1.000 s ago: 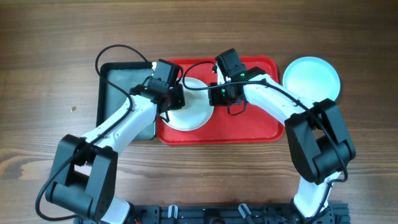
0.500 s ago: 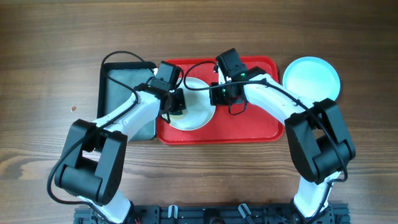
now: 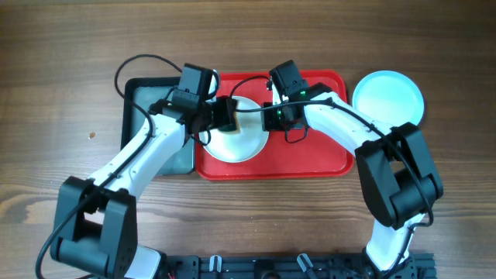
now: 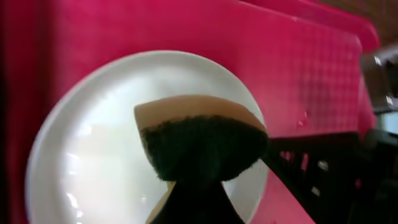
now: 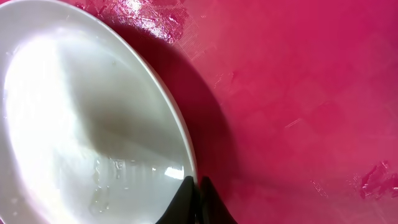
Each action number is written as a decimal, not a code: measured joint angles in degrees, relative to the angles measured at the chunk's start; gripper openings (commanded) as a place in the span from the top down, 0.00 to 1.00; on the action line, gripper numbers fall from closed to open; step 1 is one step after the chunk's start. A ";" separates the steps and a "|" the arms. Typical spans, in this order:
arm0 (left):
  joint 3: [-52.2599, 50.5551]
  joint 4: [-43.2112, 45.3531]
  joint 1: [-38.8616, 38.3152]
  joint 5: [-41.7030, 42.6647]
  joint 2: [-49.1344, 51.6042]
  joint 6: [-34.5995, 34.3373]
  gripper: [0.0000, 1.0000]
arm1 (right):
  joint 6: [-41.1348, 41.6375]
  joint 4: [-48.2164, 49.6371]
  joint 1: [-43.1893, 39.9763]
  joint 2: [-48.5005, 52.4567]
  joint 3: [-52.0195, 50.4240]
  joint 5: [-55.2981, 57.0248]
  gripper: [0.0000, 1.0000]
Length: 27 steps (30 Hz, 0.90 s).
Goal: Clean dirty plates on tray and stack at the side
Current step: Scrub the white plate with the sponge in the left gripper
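Note:
The white plate (image 3: 242,138) lies on the red tray (image 3: 310,159). My right gripper (image 3: 271,116) is shut on its right rim; in the right wrist view the fingertips (image 5: 197,186) pinch the rim of the plate (image 5: 74,124), which casts a shadow on the tray (image 5: 298,93). My left gripper (image 3: 225,115) is shut on a tan sponge with a dark scouring face (image 4: 199,140) and holds it over the plate (image 4: 81,162). A pale turquoise plate (image 3: 388,98) sits on the table right of the tray; I cannot tell whether another lies under it.
A black rectangular tray (image 3: 151,108) stands against the red tray's left side, partly under my left arm. Wet smears show on the red tray's floor (image 5: 373,177). The wooden table (image 3: 62,70) surrounds both trays.
My left gripper has moved the sponge from the plate's left side up and right toward its far edge. The right gripper and the plate have not moved.

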 measured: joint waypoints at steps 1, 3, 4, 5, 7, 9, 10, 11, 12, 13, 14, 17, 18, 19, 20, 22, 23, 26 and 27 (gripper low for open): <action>0.00 -0.63 0.00 -1.60 0.07 0.00 0.96 | 0.00 0.00 0.00 0.00 0.00 0.00 0.96; 0.00 -1.60 0.00 -5.03 0.57 0.26 0.96 | 0.00 0.00 0.00 0.00 0.00 0.00 0.96; 0.00 -1.66 0.00 -5.81 1.03 0.31 0.96 | 0.00 0.00 0.00 0.00 0.00 0.00 0.96; 0.00 -1.81 0.00 -6.71 1.92 0.50 0.96 | 0.00 0.00 0.00 0.00 0.00 0.00 0.96; 0.00 -1.86 0.00 -8.31 4.37 0.76 0.96 | 0.00 -0.02 0.00 0.00 0.00 0.00 0.96; 0.00 -1.84 0.00 -9.55 5.86 1.09 0.96 | 0.00 0.00 0.00 0.00 0.00 0.00 0.96; 0.00 -1.81 0.00 -10.84 7.23 1.11 0.96 | 0.00 0.00 0.00 0.00 0.00 -0.02 0.96; 0.00 -1.81 0.00 -11.50 8.13 1.11 0.96 | 0.00 0.00 0.00 0.00 0.00 0.00 0.96; 0.00 -1.68 0.00 -11.89 9.09 1.11 0.96 | 0.00 0.00 0.00 0.00 0.00 0.00 0.96; 0.15 -1.53 0.00 -11.85 9.55 1.11 0.96 | 0.00 0.00 0.00 0.00 0.00 0.00 0.96; 0.20 -1.51 -0.07 -11.45 9.60 1.11 0.96 | 0.00 0.00 0.00 0.00 0.00 -0.02 0.96; 0.33 0.70 -0.15 -6.54 10.40 1.11 0.96 | 0.00 -0.02 -0.07 0.00 0.00 0.04 0.96; 0.33 1.81 -0.35 -3.96 10.69 1.11 0.96 | 0.00 -0.02 -0.07 0.00 0.00 0.07 0.96; 0.33 3.23 -0.74 -0.85 11.08 1.09 0.96 | 0.00 -0.02 -0.07 0.00 0.00 0.07 0.96; 0.33 4.11 -1.14 1.42 11.39 1.11 0.96 | 0.00 -0.02 -0.07 0.00 0.00 0.07 0.96; 0.33 5.16 -1.70 6.91 11.82 1.11 0.96 | 0.00 -0.02 -0.07 0.00 0.00 0.02 0.96; 0.33 5.11 -1.57 9.05 11.80 1.11 0.96 | 0.00 0.00 -0.07 0.00 0.00 0.02 0.96; 0.31 3.96 0.11 12.85 9.05 1.09 0.96 | 0.00 0.04 -0.07 0.00 0.00 0.00 0.95; 0.31 3.76 0.87 13.25 7.08 1.11 0.96 | 0.00 0.04 -0.07 0.00 0.00 0.00 0.95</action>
